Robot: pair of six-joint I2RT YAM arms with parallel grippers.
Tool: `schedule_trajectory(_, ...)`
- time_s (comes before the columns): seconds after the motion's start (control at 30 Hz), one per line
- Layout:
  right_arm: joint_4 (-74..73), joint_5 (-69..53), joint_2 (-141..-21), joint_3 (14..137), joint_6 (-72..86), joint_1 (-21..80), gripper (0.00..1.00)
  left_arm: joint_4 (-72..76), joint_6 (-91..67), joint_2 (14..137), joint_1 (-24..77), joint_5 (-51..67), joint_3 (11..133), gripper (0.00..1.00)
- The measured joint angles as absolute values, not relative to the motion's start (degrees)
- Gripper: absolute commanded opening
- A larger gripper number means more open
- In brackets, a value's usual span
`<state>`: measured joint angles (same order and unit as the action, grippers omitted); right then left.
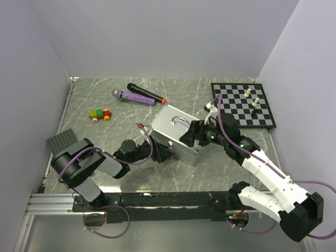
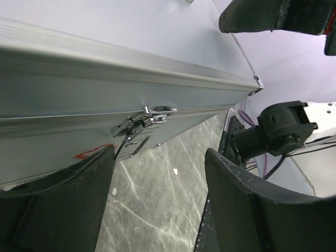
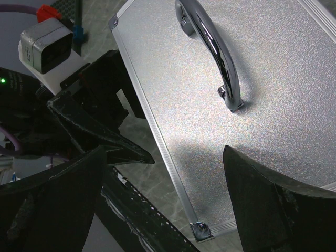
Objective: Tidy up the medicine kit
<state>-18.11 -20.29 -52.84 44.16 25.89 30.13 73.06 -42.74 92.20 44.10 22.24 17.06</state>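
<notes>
The medicine kit's silver-grey case point(image 1: 176, 131) stands closed mid-table, its handle point(image 1: 180, 122) on the lid. My left gripper point(image 1: 160, 152) is open and empty, low at the case's near-left side. In the left wrist view its fingers point(image 2: 63, 205) flank bare table just below the side latch point(image 2: 144, 123). My right gripper point(image 1: 191, 137) is open and empty above the lid's near corner. In the right wrist view the lid point(image 3: 236, 105) and handle point(image 3: 210, 47) lie ahead of its fingers point(image 3: 273, 199). The tray, red pouch and packets are hidden.
A chessboard point(image 1: 244, 105) with a few pieces lies at the far right. A black microphone point(image 1: 144, 93) and a purple one point(image 1: 134, 97) lie behind the case. A toy brick car point(image 1: 100, 114) sits to the left, and a dark studded plate point(image 1: 62, 142) is at the left edge.
</notes>
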Motion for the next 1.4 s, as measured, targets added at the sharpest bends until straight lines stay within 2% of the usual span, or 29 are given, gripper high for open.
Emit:
schedule_trajectory(0.7, -18.2, -20.3, -52.8, 44.1, 25.9, 30.1, 0.98, 70.1, -43.3, 87.4, 44.2, 24.2, 16.0, 0.71)
schedule_trajectory(1.4, -18.4, -20.3, -52.6, 44.1, 25.9, 30.2, 0.98, 68.7, -43.2, 86.4, 45.4, 26.1, 16.0, 0.74)
